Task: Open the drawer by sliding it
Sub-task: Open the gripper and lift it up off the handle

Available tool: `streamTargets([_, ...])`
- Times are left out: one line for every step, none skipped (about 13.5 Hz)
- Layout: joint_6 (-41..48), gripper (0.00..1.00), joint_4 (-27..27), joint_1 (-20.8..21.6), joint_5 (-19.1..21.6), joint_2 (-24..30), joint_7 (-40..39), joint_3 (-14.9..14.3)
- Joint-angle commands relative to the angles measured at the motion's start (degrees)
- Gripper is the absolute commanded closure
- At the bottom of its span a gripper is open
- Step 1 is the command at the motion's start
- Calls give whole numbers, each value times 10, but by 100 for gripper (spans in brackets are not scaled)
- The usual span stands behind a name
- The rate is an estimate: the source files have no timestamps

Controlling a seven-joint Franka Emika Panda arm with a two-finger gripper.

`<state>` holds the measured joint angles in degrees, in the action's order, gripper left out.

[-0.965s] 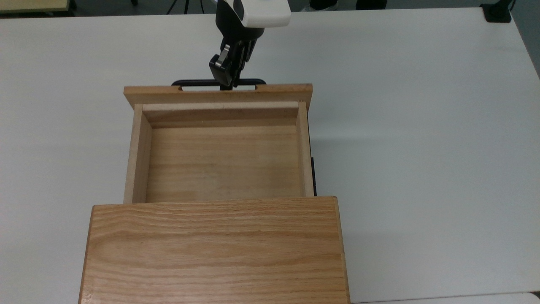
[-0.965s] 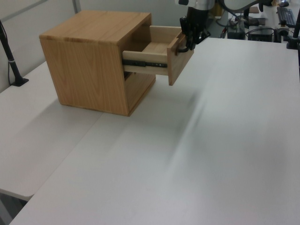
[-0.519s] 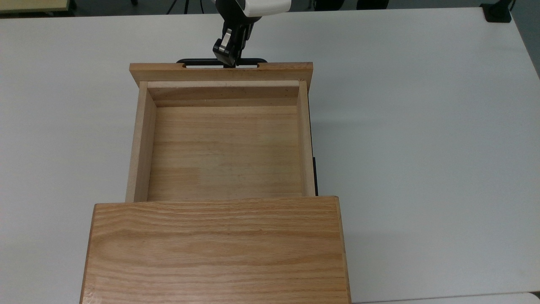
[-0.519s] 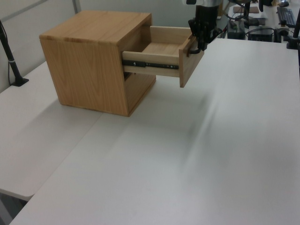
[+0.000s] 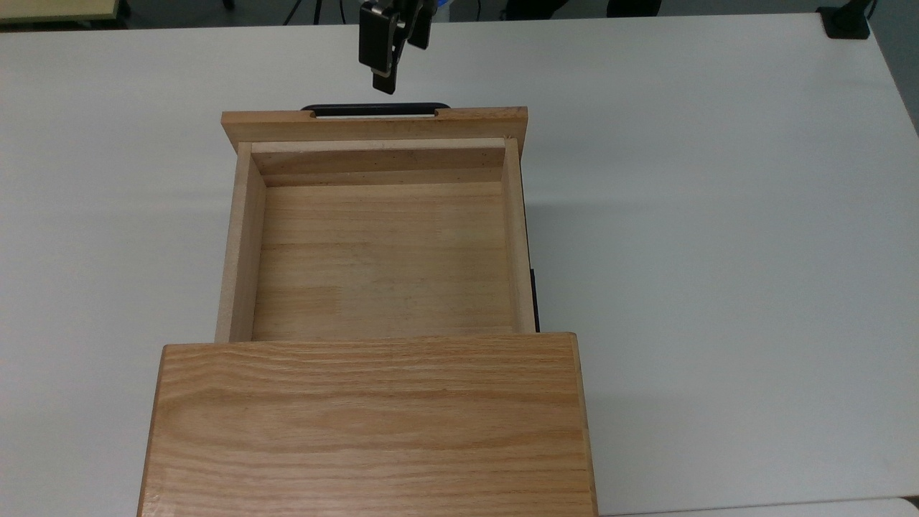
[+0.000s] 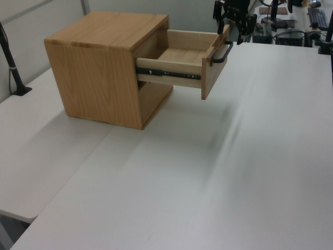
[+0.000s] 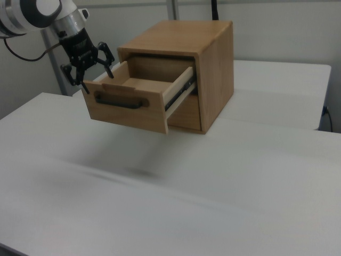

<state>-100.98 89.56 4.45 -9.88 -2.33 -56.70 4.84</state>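
Fingers of the gripper stand spread apart with nothing between them, and no part of them touches wood or metal. Just below and in front of them, toward the cabinet, sits the drawer, drawn far out of the casing so that most of its pale bare floor lies open to the top view. Its black bar handle runs along the front panel directly under the fingertips in the top view, with a clear gap of table between them; the left view places the gripper above and just past the handle. The slide rail on the drawer's side shows long and extended, so the pulling step looks finished and the release step is in hand. By my judgement little remains: the next move calls only for the arm to lift up and away from the handle without brushing the front panel, since any nudge back toward the casing could push the drawer in again along its rails.
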Motion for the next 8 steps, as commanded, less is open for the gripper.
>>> streamTargets([16, 0, -3, -6, 11, 23, 79, 5])
streamTargets([29, 0, -3, -7, 12, 31, 141, 5])
streamTargets([42, 0, -1, -7, 13, 42, 214, 5])
streamTargets([65, 0, 2, -8, 13, 49, 291, 5])
streamTargets([87, 0, 2, -8, 13, 50, 364, 4])
streamTargets([100, 0, 3, -8, 14, 49, 420, 4])
streamTargets([133, 0, 6, -10, 38, 48, 480, -3])
streamTargets([146, 0, 14, -21, 70, 50, 503, -6])
